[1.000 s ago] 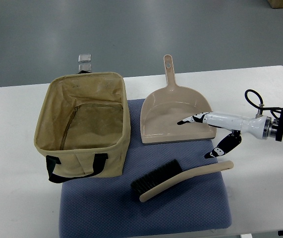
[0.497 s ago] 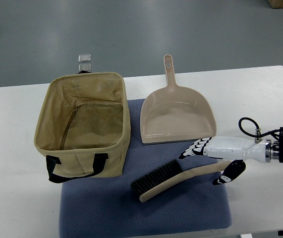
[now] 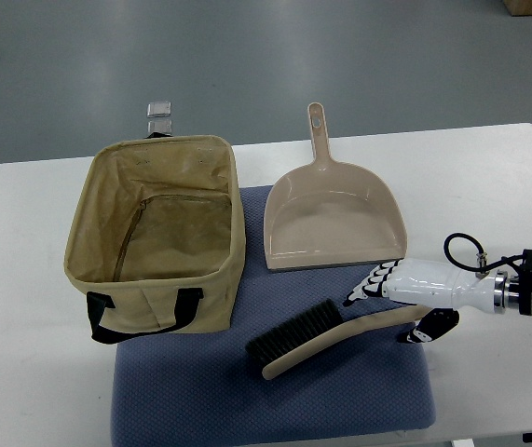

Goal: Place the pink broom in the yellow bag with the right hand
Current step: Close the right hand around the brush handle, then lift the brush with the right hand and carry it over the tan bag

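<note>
The pink-beige broom (image 3: 326, 337) with dark bristles lies slanted on the blue mat (image 3: 275, 400), its handle running up to the right. My right hand (image 3: 388, 312) sits low over the far end of that handle. Its white fingers (image 3: 370, 284) lie on the far side of the handle and the dark thumb (image 3: 430, 325) on the near side, with the handle between them. The fingers look spread rather than closed. The yellow fabric bag (image 3: 154, 303) stands open on the left, nothing inside. The left arm is out of view.
A matching dustpan (image 3: 331, 219) lies behind the broom, handle pointing away. A small clear object (image 3: 159, 114) sits behind the bag. The white table (image 3: 489, 177) runs on past my forearm.
The right hand came down from beside the dustpan's front edge and settled over the broom handle's end. The broom and bag stayed put.
</note>
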